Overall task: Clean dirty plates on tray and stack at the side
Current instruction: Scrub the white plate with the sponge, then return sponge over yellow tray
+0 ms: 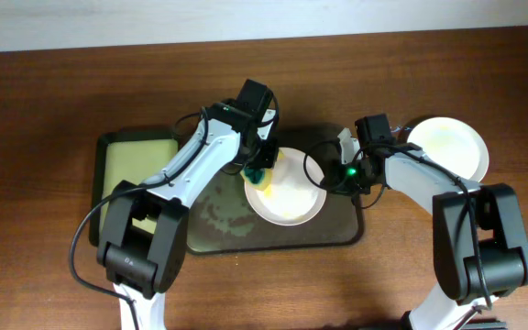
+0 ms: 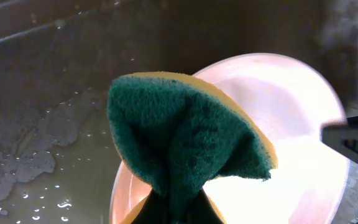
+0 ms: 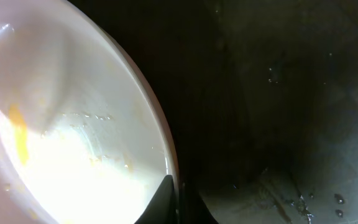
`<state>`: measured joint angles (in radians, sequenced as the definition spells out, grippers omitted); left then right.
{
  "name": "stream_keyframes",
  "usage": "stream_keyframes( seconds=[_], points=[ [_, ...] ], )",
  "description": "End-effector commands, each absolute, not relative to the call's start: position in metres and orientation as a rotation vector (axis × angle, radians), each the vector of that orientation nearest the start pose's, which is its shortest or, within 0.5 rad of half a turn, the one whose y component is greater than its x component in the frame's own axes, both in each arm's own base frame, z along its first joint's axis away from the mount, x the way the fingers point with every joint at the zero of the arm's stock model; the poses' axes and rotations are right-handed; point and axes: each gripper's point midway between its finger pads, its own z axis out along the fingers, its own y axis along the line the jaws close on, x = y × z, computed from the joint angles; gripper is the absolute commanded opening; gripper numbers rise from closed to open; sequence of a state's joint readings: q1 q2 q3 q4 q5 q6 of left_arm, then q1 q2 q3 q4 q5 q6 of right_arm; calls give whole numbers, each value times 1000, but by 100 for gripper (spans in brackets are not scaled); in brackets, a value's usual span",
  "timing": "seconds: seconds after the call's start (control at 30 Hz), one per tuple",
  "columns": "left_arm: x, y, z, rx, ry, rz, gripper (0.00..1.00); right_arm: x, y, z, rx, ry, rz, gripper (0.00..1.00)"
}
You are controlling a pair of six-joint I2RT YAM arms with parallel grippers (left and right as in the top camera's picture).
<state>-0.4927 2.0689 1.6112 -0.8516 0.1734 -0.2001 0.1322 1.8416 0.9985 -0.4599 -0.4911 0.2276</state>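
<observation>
The wooden counter [image 1: 53, 92] fills the overhead view. At its centre lies the large dark brown tray [image 1: 273, 240], rectangular with rounded corners and a raised rim. Its floor is wet, with a pale film of water [image 1: 214, 215] spread over the left half and droplets visible in both wrist views. Just beside its left edge lies a smaller dark-rimmed tray [image 1: 101, 183] with a yellow-green inside. One white plate [image 1: 291, 202] lies in the upper middle of the large tray. It is round and shallow with a glossy inner face, and a yellow smear [image 3: 20, 140] and faint yellowish flecks show on it in the right wrist view. A second white plate [image 1: 452, 151] sits on the counter at the upper right, clear of the tray; no marks can be made out on it. The left gripper [image 1: 255, 165] is clamped on a sponge [image 2: 185, 137], green scouring face outward and yellow backing at the edge, folded where it is pinched. The sponge hangs over the upper left part of the plate on the tray. The right gripper [image 1: 335, 172] is at that plate's right rim. Only one dark finger [image 3: 163, 202] shows against the rim, so whether it clamps the plate cannot be determined.
</observation>
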Motion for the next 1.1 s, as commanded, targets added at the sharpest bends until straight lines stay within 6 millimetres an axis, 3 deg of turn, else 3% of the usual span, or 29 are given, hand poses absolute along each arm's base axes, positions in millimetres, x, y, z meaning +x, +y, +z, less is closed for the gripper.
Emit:
stream_keyframes(
  seconds=[0.0,0.07,0.1,0.17,0.2,0.23,0.27,0.33,0.4,0.43,0.5,0.7,0.8,0.9,0.93,1.0,1.07],
  points=[
    [380,-238,27,445,2957,-293,0,351,126,2,74,2862,768,32],
    [377,-242,21,461,2968,-289,0,355,127,3,66,2843,768,51],
    [375,-246,19,479,2967,-290,0,357,127,4,62,2834,769,52],
    [372,-251,19,494,2963,-291,0,358,128,4,60,2829,768,41],
    [370,-252,18,497,2966,-282,0,358,128,4,59,2830,767,26],
    [370,-246,16,460,2975,-234,0,357,128,4,57,2833,767,17],
    [369,-242,12,438,2982,-198,0,356,127,3,56,2837,766,17],
    [362,-238,3,407,3010,-191,0,356,125,2,55,2845,739,31],
    [354,-239,-5,416,3024,-205,0,356,127,0,37,2849,703,30],
    [349,-244,-8,429,3029,-237,0,355,130,0,23,2849,701,26],
    [344,-250,-9,437,3034,-248,0,355,131,-2,8,2852,660,7],
    [328,-250,-25,436,3063,-232,0,354,127,-5,53,2871,623,4],
    [310,-254,-35,458,3103,-298,0,354,125,-6,82,2875,605,4],
    [284,-268,-46,489,3147,-499,0,354,125,-6,83,2875,605,4],
    [277,-271,-45,498,3163,-549,0,354,125,-6,83,2875,605,4],
    [255,-291,-32,587,3184,-831,0,354,125,-6,84,2875,605,4],
    [243,-290,-28,597,3224,-879,0,354,125,-6,84,2877,605,4]
  ],
)
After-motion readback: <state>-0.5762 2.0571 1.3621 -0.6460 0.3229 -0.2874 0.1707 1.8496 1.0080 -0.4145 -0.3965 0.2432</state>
